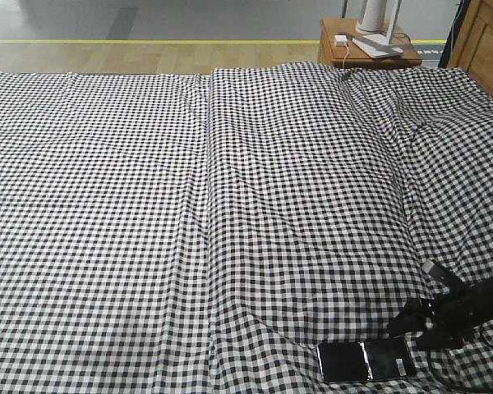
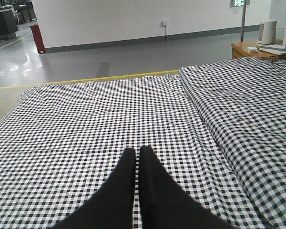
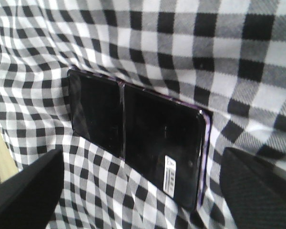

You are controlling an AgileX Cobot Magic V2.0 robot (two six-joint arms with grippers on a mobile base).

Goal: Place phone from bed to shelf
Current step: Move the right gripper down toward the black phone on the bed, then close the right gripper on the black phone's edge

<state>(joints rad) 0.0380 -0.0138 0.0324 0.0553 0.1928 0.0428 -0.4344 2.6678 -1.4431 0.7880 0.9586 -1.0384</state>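
The phone (image 1: pixel 366 361) lies flat on the gingham bed (image 1: pixel 230 205) near its front right edge, glossy black with a white reflection across it. In the right wrist view the phone (image 3: pixel 138 136) shows a pinkish rim and a white barcode sticker. My right gripper (image 3: pixel 142 167) hovers open just above it, one finger on each side and not touching. From the front, the right gripper (image 1: pixel 414 325) sits just right of the phone. My left gripper (image 2: pixel 137 150) is shut on nothing, well above the bed (image 2: pixel 109 114). A pale wooden unit (image 1: pixel 483 41) at the far right may be the shelf; only its corner shows.
A small brown bedside table (image 1: pixel 368 48) stands behind the bed's far right end with a white device (image 1: pixel 376 16) and a grey flat item (image 1: pixel 378 46) on it. A long crease (image 1: pixel 208 189) runs down the bed. Grey floor with a yellow line (image 1: pixel 148 41) lies beyond.
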